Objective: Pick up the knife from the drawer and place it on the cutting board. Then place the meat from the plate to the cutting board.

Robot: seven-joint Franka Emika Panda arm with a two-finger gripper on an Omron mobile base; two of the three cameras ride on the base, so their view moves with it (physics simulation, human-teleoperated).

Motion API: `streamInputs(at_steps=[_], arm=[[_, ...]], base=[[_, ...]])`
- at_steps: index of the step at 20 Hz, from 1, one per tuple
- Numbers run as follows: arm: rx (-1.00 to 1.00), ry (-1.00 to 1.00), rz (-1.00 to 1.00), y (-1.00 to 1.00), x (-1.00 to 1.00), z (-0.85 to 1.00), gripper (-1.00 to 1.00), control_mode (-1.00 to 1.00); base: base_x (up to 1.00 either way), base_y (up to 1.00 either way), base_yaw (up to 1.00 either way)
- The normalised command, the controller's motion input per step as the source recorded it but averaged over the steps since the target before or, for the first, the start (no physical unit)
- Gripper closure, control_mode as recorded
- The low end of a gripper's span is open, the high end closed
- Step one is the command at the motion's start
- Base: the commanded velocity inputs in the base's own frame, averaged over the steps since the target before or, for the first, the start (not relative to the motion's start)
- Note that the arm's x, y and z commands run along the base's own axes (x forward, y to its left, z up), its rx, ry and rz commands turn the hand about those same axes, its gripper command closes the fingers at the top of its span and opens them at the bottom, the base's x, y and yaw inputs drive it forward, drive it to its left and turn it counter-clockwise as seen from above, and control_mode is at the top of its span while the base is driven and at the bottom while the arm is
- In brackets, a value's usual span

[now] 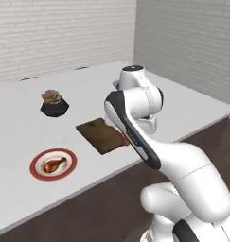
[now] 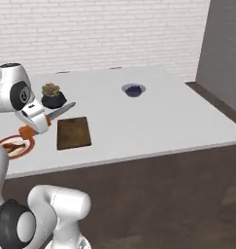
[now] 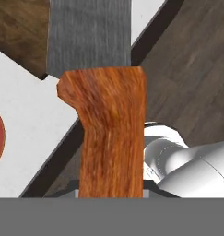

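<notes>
My gripper [image 2: 38, 122] is shut on the knife [image 2: 47, 118], gripping it by the orange handle. It holds the knife in the air just left of the cutting board [image 2: 74, 132], with the blade pointing over the board's far left corner. In the hand view the knife's handle [image 3: 111, 133] rises up the middle, and a corner of the cutting board [image 3: 16, 37] lies beyond the blade. From the left base view my arm covers the hand, and the knife's handle [image 1: 125, 140] peeks out by the cutting board [image 1: 103, 134]. The meat [image 1: 55, 164] lies on the plate [image 1: 37, 171]. The drawer is out of view.
A succulent in a black pot [image 1: 54, 104] stands behind the board. A small grey bowl of berries [image 2: 133, 90] sits further right on the white counter [image 2: 153, 121]. The counter's front edge runs close below the board and the plate [image 2: 26, 142].
</notes>
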Motion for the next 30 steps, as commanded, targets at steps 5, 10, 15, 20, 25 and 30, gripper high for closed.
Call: streamInputs(at_steps=[5, 10, 15, 20, 25, 30], arm=[[0.00, 0.00, 0.00, 0.00, 0.00, 0.00, 1.00, 1.00], [0.01, 0.00, 0.06, 0.02, 0.16, 0.00, 1.00, -1.00], [0.07, 0.00, 0.29, -0.02, 0.89, 0.00, 1.00, -1.00], [0.04, 0.05, 0.35, -0.20, 1.00, -0.33, 1.00, -1.00], [-0.04, 0.19, 0.41, 0.00, 1.00, -0.98, 1.00, -1.00], [-0.05, 0.15, 0.38, -0.10, 1.00, -0.83, 1.00, -1.00]], base=[[0.45, -0.63, 0.55], [0.34, -0.06, 0.27], [0.00, 0.00, 0.00], [0.00, 0.00, 0.00], [0.00, 0.00, 0.00], [0.00, 0.00, 0.00]])
